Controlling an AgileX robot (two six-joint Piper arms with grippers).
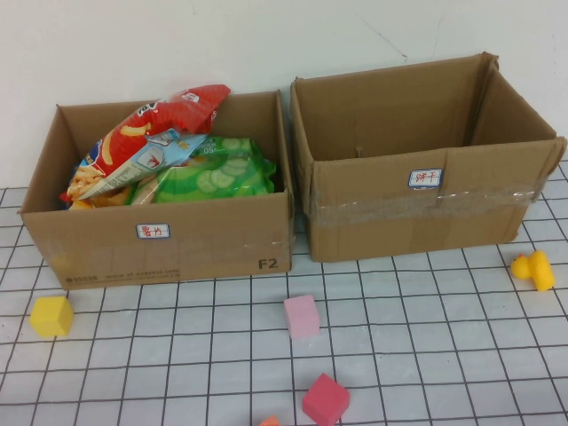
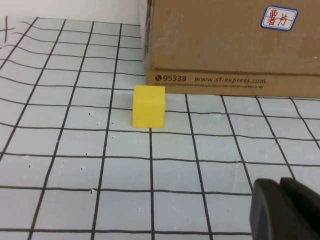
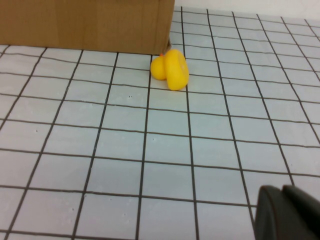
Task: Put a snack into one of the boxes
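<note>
The left cardboard box [image 1: 160, 244] holds several snack bags: a red chip bag [image 1: 151, 124], a light blue bag [image 1: 146, 160] and a green bag [image 1: 222, 173]. The right cardboard box [image 1: 426, 191] looks empty inside. Neither arm shows in the high view. In the left wrist view my left gripper [image 2: 280, 183] is low over the gridded mat, fingers together with nothing between them, short of the left box's front [image 2: 235, 45]. In the right wrist view my right gripper [image 3: 282, 189] is also shut and empty, well short of the right box.
A yellow cube [image 1: 51, 316] lies in front of the left box and shows in the left wrist view [image 2: 149, 106]. A pink cube [image 1: 302, 317], a magenta cube [image 1: 325, 399] and an orange piece [image 1: 269, 422] lie on the mat. A yellow duck [image 1: 534, 269] lies right, also in the right wrist view [image 3: 171, 69].
</note>
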